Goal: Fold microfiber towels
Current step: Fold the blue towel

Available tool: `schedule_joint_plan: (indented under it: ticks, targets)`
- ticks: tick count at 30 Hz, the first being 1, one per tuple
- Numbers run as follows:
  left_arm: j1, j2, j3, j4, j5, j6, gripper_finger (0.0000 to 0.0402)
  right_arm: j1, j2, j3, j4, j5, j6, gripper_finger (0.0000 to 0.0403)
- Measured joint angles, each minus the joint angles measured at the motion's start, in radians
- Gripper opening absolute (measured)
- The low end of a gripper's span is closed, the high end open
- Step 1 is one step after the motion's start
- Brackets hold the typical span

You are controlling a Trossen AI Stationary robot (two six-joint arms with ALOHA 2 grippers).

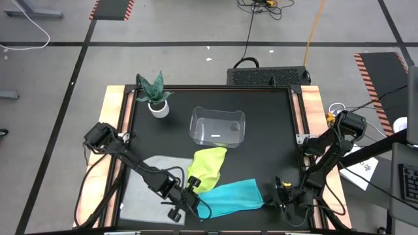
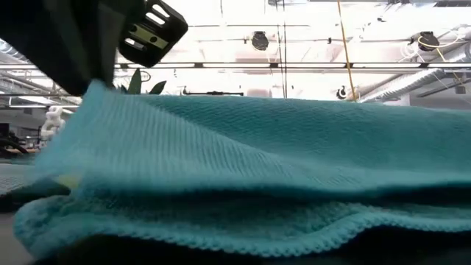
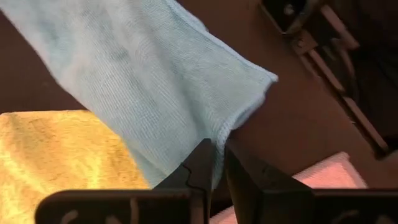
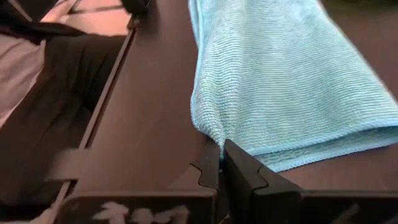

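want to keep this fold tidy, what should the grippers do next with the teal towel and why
Probably both lift and carry it over itself: the left gripper and right gripper each pinch an edge of the teal towel, which lies partly doubled on the table.

Left arm stretches in from its corner, elbow low, left end effector down near the front edge with its fingers nearly together, pinching a thin fold of cloth. Right arm folds back on itself along its side, right end effector low, fingers pressed shut.
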Motion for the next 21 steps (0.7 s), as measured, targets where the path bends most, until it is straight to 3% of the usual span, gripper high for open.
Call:
schedule_joint_plan:
  ticks: [8,21]
  targets:
    - [-0.027,0.0,0.0,-0.002,0.003,0.001,0.0047,0.0,0.0,0.0,0.002,-0.091,0.05,0.0039]
    - [-0.027,0.0,0.0,0.0,-0.061,-0.039,0.0047,0.003,-0.001,0.0,0.003,-0.136,0.149,0.0211]
